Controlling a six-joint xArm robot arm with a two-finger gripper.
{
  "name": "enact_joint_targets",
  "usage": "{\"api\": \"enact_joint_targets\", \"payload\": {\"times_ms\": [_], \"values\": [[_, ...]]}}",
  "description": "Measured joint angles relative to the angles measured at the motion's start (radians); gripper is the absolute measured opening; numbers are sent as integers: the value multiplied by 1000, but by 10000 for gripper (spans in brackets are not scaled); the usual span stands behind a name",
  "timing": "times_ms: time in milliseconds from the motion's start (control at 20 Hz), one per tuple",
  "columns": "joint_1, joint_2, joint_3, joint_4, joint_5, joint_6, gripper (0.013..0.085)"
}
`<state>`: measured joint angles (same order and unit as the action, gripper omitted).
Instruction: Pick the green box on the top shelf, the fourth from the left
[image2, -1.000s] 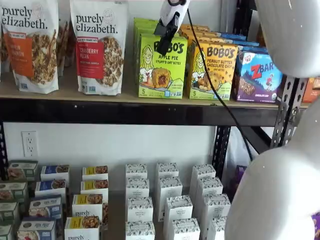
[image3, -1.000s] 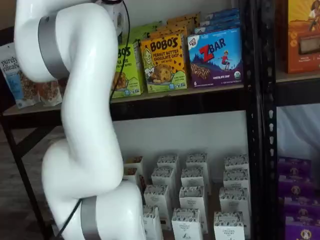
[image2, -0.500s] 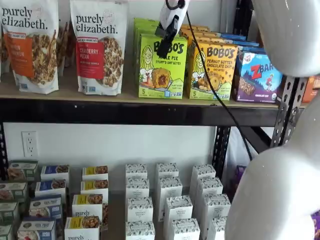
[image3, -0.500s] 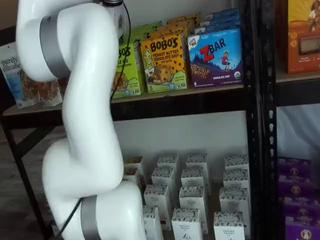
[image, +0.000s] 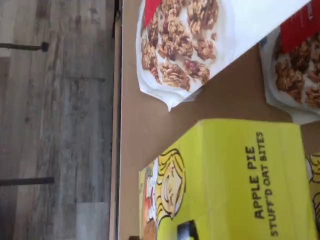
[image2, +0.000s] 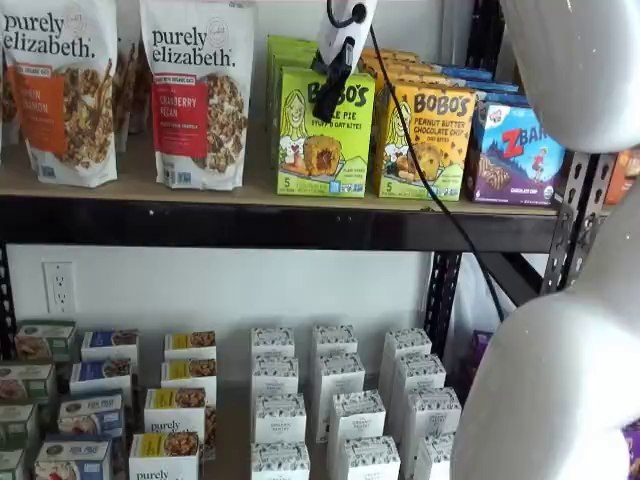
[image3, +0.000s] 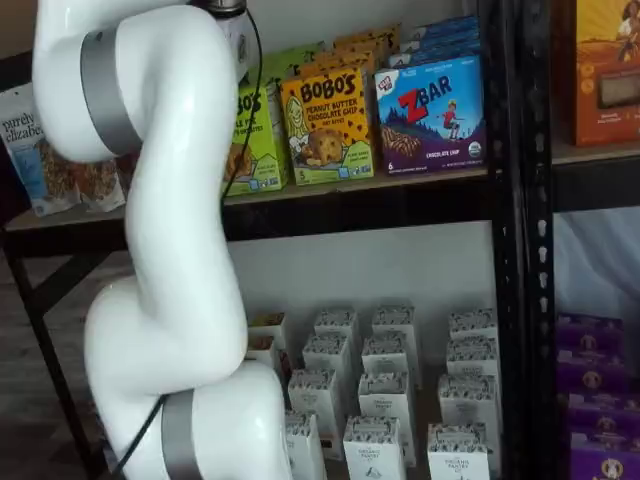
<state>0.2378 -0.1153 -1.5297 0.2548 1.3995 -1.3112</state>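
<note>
Hand (image2: 327, 97) before green box (image2: 324, 135) (one front-facing), fingers side-on.

Green box (image2: 323, 133): printed cardboard, smooth, slight sheen on its upper face in my wrist view. Top shelf (image2: 240, 190): tan board, matt, with a black painted steel front beam. Granola bags (image2: 198, 90): glossy white film, creased. My arm (image3: 165, 200): smooth glossy white plastic, grey bands. Floor (image: 55, 120): grey wood-grain planks.

White arm (image3: 170, 250) raised; fingers (image2: 330, 85) side-on.
</note>
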Motion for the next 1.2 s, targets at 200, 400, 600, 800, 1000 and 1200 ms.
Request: {"api": "enact_joint_targets", "payload": {"times_ms": [200,400,600,800,1000,1200], "values": [[6,2,5,-11,-11,5,850],[10,8,1,-13,-7,8,850],[16,10,4,-15,-11,12,730],[19,12,2,-12,-9,15,650],[22,21,-12,-16,11,19,650],[23,18,-10,-12,10,19,570]]}}
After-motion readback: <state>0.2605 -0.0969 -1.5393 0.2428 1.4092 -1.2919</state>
